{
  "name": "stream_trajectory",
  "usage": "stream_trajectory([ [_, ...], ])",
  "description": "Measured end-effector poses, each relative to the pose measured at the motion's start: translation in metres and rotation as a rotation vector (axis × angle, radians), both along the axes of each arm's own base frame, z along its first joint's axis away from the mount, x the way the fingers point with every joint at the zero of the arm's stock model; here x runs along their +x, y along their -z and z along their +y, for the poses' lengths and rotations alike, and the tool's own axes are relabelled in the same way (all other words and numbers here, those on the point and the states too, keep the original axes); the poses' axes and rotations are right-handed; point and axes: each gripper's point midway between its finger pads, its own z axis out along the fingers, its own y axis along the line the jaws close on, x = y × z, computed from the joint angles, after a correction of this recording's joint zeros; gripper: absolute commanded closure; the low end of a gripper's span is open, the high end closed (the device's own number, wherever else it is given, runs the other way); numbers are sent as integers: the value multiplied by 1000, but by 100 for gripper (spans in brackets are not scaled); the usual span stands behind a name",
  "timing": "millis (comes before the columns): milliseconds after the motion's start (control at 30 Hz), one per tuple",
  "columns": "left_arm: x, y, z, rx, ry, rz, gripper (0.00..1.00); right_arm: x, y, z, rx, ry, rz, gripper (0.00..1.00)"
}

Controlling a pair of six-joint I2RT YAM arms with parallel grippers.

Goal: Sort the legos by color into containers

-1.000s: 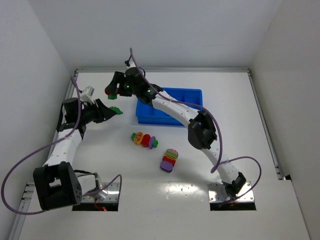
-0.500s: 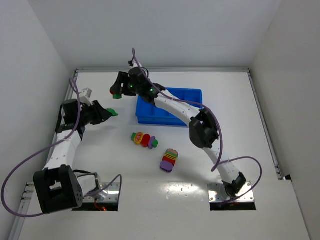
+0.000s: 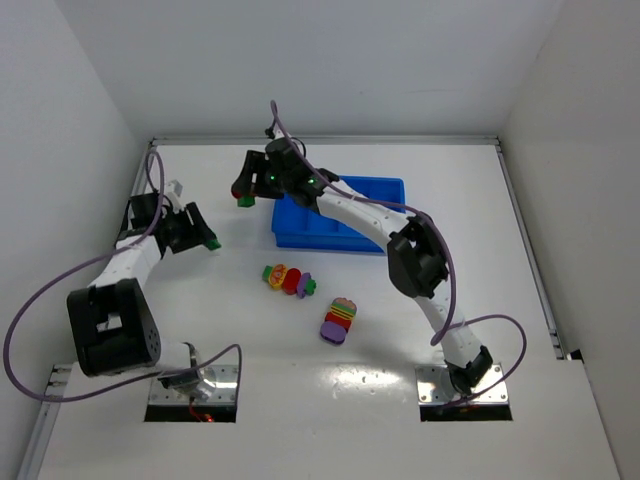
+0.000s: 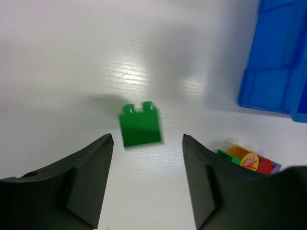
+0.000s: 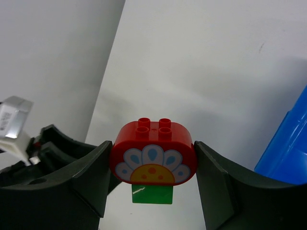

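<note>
- The left claw (image 4: 146,139) stands open, jaws apart over a loose green brick (image 4: 140,125) falling toward the worktop (image 4: 72,57)
- The right claw (image 5: 152,165) grips a red-on-green clump (image 5: 152,155) just left of the tray (image 3: 385,190)
- Bricks look light, rigid, slick; pinch flat sides squarely

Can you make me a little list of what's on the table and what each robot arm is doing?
left jaws: open, green brick between them, not gripped
right jaws: shut on red flower brick with green piece underneath
container: blue tray, next to the right jaws
on table: long clump and stacked clump, both multicoloured
</note>
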Motion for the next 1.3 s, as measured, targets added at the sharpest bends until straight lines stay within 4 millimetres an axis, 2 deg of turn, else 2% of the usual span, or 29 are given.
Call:
stream_trajectory([
  [33,0,5,1,-4,-3,19,27,0,-1,0,2,0,-1,100],
  [100,-2,14,1,-7,4,54,23,0,-1,0,2,-2,0,100],
  [267,-2,15,-4,-31,37,64,23,-1,-1,1,4,-7,3,100],
  [367,-2,4,-15,-68,88,19,23,-3,-1,2,10,-14,9,100],
  [500,-11,-26,-35,-120,168,-108,23,-5,-2,3,18,-18,18,100],
  [667,-18,-49,-49,-140,212,-198,23,-8,-2,7,32,-19,33,100],
  [933,-7,-68,-60,-200,213,-271,23,-22,-4,20,55,-21,58,100],
  [1300,7,-92,-75,-297,203,-373,27,-23,-16,30,103,11,70,100],
])
